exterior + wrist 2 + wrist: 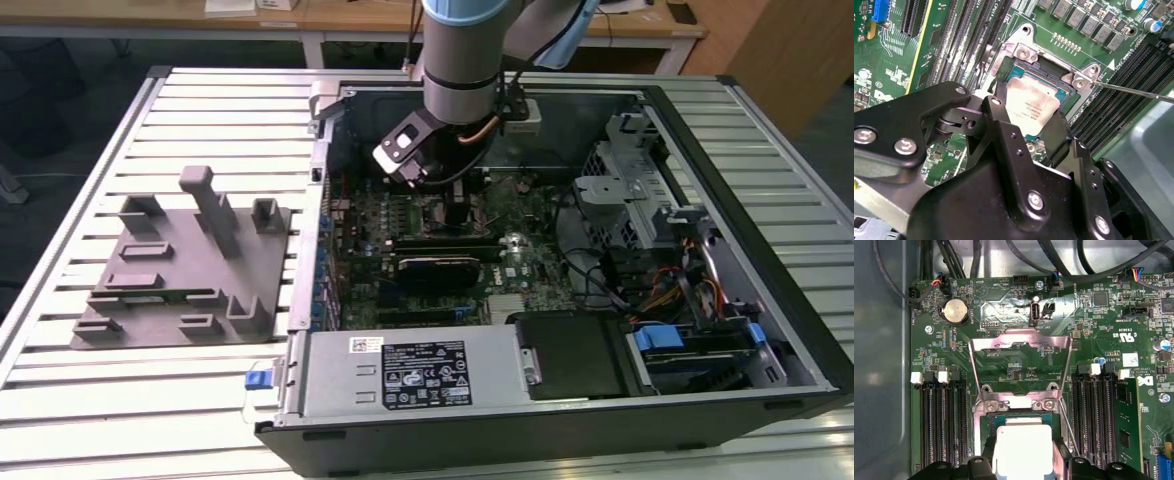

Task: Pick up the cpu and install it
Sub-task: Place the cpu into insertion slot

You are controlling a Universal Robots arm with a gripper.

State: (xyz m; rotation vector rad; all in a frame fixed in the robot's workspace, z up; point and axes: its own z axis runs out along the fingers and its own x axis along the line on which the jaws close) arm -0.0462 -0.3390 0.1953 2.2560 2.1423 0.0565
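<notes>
The end effector (1024,114) pinches the cpu (1031,102) by its edges over the socket (1046,67) (load plate (1019,341) open).

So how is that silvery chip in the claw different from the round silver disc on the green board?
The cpu is square; the coin battery is round. The cpu is held in the claw over the open socket, while the coin battery sits in its own holder on the green board, apart from the claw. Both have silvery metal tops.
</notes>
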